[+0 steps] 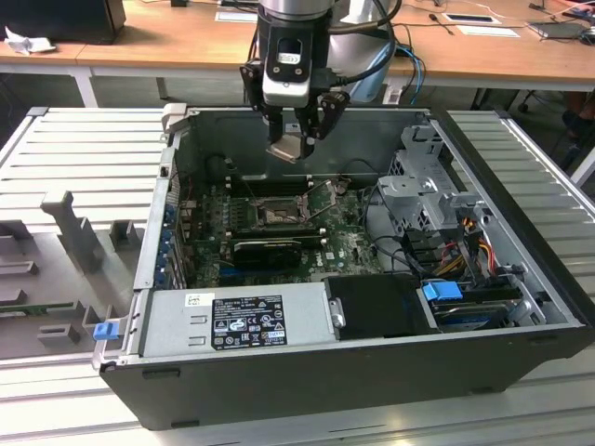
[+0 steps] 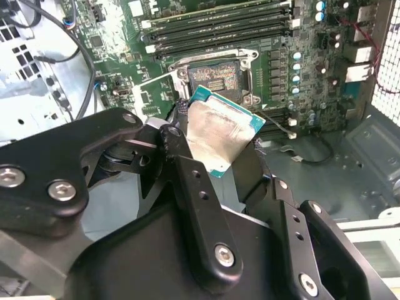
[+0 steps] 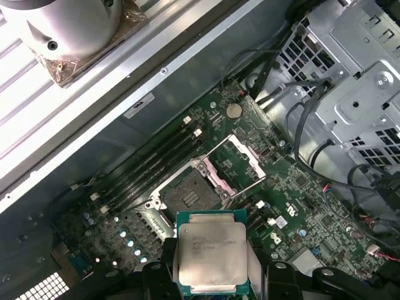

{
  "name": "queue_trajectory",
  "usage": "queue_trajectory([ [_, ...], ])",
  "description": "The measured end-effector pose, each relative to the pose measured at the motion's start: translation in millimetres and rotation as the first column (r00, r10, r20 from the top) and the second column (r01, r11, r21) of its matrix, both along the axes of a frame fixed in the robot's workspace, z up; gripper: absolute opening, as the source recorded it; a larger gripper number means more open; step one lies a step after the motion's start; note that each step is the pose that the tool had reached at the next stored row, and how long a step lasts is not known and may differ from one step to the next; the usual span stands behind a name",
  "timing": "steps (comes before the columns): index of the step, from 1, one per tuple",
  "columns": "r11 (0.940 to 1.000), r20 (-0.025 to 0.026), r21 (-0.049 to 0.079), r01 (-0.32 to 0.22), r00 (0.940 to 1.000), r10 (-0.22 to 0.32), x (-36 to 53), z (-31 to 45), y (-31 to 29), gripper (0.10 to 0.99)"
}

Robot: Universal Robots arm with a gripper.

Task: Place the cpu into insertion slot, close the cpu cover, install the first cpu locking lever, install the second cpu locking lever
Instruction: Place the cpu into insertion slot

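Above the open computer case (image 1: pixel 325 390), the cpu (image 3: pixel 211 256) is held clamped by its edges in the gripper (image 1: pixel 296 139) — nothing's been seated yet. Inside, on the motherboard (image 1: pixel 344 242), the insertion slot (image 3: pixel 186 194) is seen bare with the cpu cover (image 3: pixel 250 155) flipped up — all four steps are judged outstanding.

Silver-grey cpu (image 3: pixel 210 256), green circuit board (image 3: pixel 315 215)

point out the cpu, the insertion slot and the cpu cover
cpu (image 3: pixel 210 253): first wrist view, middle of its silver metal face
insertion slot (image 3: pixel 186 195): first wrist view, its dark pinned centre
cpu cover (image 3: pixel 251 154): first wrist view, silver bar of its open frame
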State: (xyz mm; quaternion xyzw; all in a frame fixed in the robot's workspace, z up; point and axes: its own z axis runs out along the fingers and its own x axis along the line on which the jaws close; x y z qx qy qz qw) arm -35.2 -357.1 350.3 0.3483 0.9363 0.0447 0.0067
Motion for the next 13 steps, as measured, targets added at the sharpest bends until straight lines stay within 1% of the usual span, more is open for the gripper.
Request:
queue_trajectory([
  [2, 0.9999, -0.0001, 0.0, 0.013, 0.9999, -0.013, 0.0, -1.0, 0.1, 0.525],
  [6, 0.9999, 0.0, -0.002, 0.014, 0.9999, -0.014, 0.0, -4.2, 0.0, 0.525],
  [9, 0.9998, 0.0, -0.004, 0.019, 0.9998, -0.019, 0.0, -4.5, 0.0, 0.525],
  [10, 0.9997, 0.0, -0.003, 0.025, 0.9997, -0.025, 0.0, -4.6, 0.0, 0.525],
  [13, 0.9976, 0.0, -0.003, 0.07, 0.9976, -0.07, 0.0, -5.0, 0.0, 0.525],
])
